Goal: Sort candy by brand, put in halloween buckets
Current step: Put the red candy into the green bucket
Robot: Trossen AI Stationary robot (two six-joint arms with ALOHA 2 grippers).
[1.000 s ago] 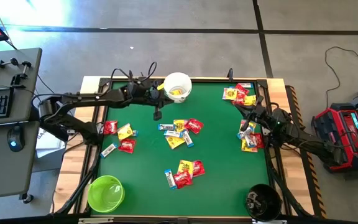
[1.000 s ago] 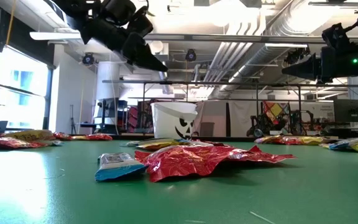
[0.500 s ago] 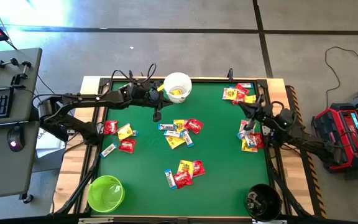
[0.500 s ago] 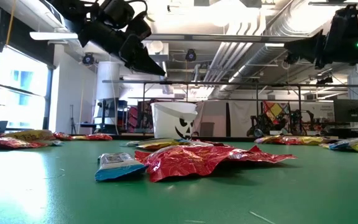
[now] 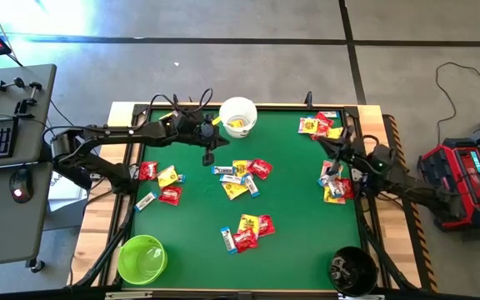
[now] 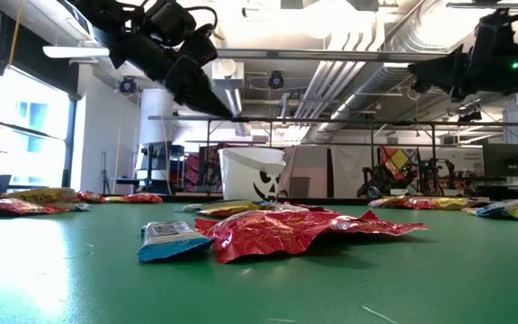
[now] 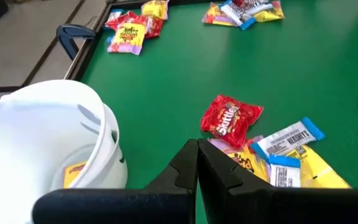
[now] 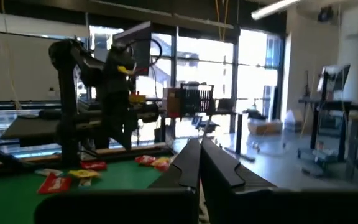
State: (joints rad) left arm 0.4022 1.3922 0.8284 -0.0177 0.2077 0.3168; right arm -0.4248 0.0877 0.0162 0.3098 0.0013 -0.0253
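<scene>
Left gripper (image 5: 210, 153), its two dark fingers (image 7: 191, 163) pressed together with nothing between them, hangs above the green felt tabletop (image 5: 298, 200) just beside the round white plastic pail (image 5: 238, 116) at the far edge; the left wrist view shows a yellow packet lying inside that pail. On the left side of the table lies a small group of wrapped candy: red packets (image 5: 147, 170), a yellow one and a white-and-blue bar. A lime green round plastic pail (image 5: 142, 258) stands at the near left corner. Toward the middle, a shiny red candy packet (image 7: 230, 116) lies near white-and-blue wrapped bars (image 7: 288, 137) and yellow packets, with another cluster closer to the near edge. Farther right, the right gripper (image 5: 333, 170), likewise clenched on nothing, is raised over a heap of candy by the right edge. A black round pail (image 5: 352, 268) stands at the near right corner.
</scene>
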